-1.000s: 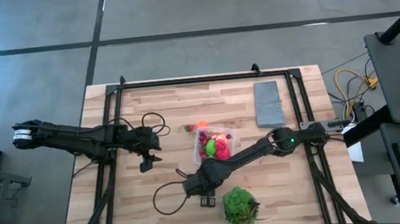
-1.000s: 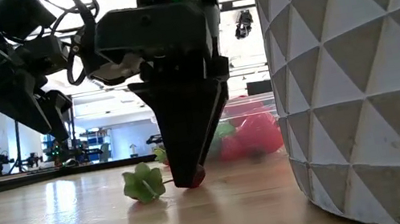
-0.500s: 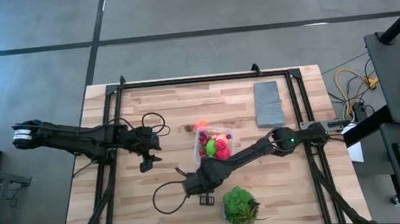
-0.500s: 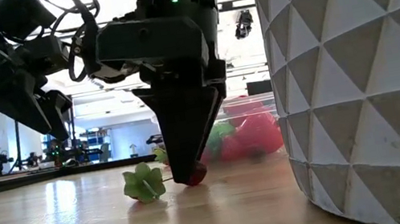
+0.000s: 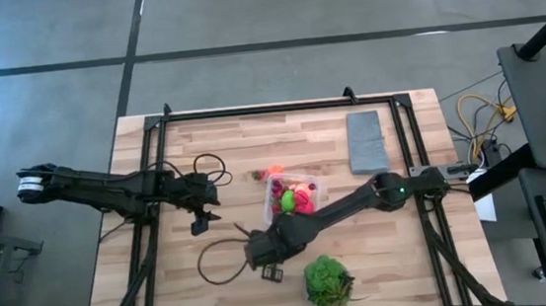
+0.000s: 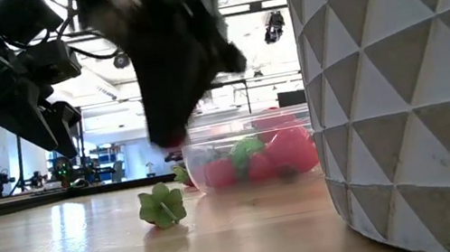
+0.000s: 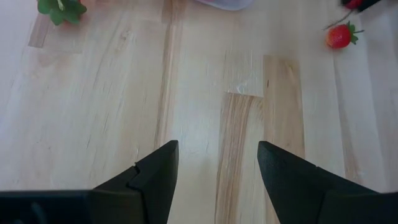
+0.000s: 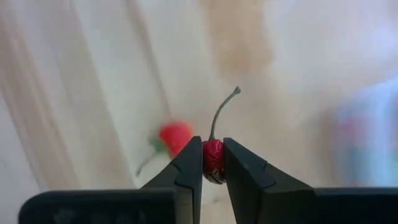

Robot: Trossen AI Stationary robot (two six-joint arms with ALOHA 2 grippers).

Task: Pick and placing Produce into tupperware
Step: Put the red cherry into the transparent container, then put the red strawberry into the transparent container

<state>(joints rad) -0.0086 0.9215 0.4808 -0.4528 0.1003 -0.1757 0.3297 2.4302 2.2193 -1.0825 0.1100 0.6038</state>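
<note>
The right tool (image 8: 213, 163) is pinching a small red cherry (image 8: 212, 158) between its two fingers, with the thin stem standing up above them, so the grip is on the round body and not on the stem. In the high view this tool (image 5: 266, 268) is hanging over the tabletop (image 5: 223, 147) just beside the green plant (image 5: 326, 280), near the tupperware (image 5: 270, 205) but not over it. The tupperware is sitting in the middle of the tabletop and is already holding pink, red and lime-green produce (image 5: 295, 200). Some pieces are lying outside it: a red strawberry with a green leafy cap (image 6: 161, 206) on the wood in front of it, and a strawberry (image 7: 337, 37) and orange piece (image 5: 274, 170) near its far side. The left tool (image 7: 214, 174) is waiting with its fingers spread, well apart from the tupperware. The tabletop is light butcher-block wood in a black frame, and a grey slab (image 5: 365, 141) is resting near its far edge. A white faceted pot (image 6: 411, 86) is filling one side of the low view, and a bright workshop is showing behind.
</note>
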